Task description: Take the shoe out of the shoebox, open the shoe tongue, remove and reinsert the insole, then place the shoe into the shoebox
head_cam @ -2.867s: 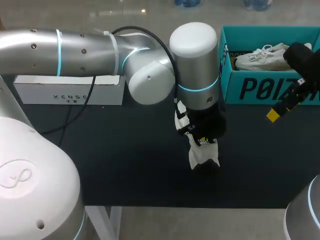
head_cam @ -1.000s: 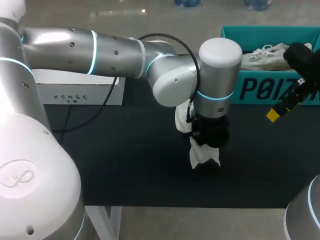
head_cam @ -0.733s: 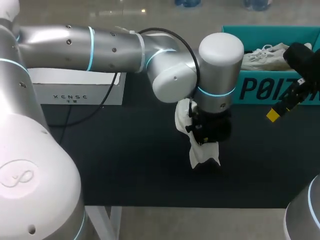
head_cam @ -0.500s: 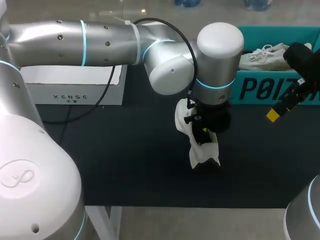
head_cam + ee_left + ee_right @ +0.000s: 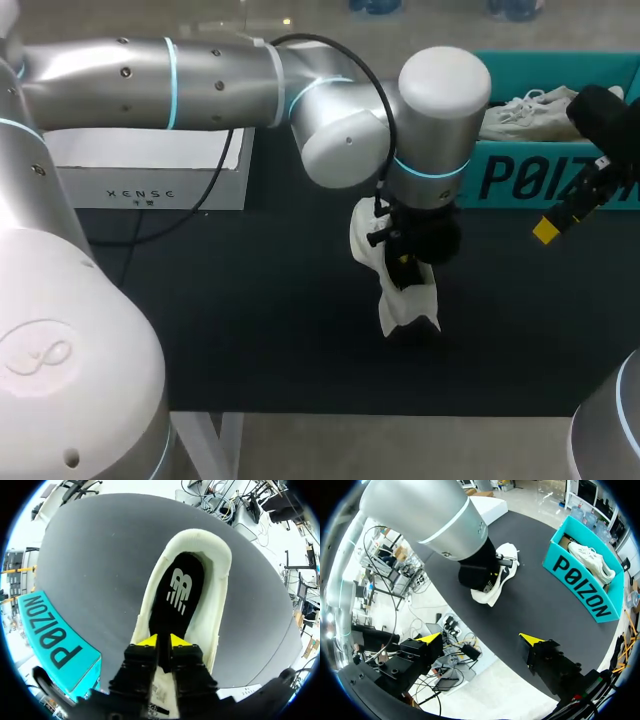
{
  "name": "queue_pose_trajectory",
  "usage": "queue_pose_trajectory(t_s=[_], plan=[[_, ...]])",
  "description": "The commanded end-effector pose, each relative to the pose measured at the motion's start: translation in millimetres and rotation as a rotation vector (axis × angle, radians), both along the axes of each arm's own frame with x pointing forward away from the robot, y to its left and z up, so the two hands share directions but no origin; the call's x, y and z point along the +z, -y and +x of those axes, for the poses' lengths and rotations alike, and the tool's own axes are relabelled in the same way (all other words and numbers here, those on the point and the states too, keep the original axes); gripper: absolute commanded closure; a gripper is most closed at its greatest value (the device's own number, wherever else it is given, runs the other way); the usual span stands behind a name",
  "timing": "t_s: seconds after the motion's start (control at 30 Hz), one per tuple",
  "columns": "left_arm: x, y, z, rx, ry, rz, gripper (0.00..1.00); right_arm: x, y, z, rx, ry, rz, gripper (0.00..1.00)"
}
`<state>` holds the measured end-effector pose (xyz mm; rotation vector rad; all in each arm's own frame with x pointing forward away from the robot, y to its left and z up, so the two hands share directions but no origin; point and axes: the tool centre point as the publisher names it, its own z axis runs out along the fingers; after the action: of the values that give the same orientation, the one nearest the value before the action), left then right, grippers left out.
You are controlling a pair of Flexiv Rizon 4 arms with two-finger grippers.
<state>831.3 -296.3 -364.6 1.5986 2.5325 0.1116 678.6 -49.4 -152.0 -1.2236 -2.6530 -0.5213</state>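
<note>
- Pinching the insole (image 5: 177, 595), the left gripper (image 5: 163, 641) stands over the shoe (image 5: 200, 536) lying on the table (image 5: 100, 555).
- Right gripper (image 5: 481, 638) hangs spread wide near the shoebox (image 5: 520, 175).

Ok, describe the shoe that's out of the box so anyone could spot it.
On the black table, find the teal cardboard shoebox at the far right. Left of it, a white sneaker lies under the left arm's yellow-tipped fingers. Unlike the laced white sneaker inside the box, it sits on the tabletop, those fingers pinching its black insole.
</note>
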Motion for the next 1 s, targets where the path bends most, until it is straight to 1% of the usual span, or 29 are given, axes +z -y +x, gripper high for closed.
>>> queue_pose_trajectory(t_s=[0.03,0.1,0.13,0.5,0.7,1.0], plan=[[-3,-2,3.5,0.004,0.000,-0.006,0.11,0,-1,1.6,0.000,-0.004,-0.002,0.00],[-2,-3,3.6,0.006,0.002,-0.007,0.02,0,-1,1.6,0.000,-0.004,-0.002,0.00],[-2,-3,3.6,0.008,0.002,-0.007,0.00,0,-1,1.6,0.000,-0.004,-0.002,0.00],[-4,-12,0.2,0.015,-0.004,-0.008,0.00,0,-1,1.6,0.000,-0.004,-0.002,0.00],[11,-16,0.8,0.014,0.024,-0.023,0.00,0,-1,1.6,0.000,-0.004,-0.002,0.00],[47,-21,7.9,0.029,0.075,-0.049,0.00,0,-1,1.6,0.000,-0.004,-0.002,0.00]])
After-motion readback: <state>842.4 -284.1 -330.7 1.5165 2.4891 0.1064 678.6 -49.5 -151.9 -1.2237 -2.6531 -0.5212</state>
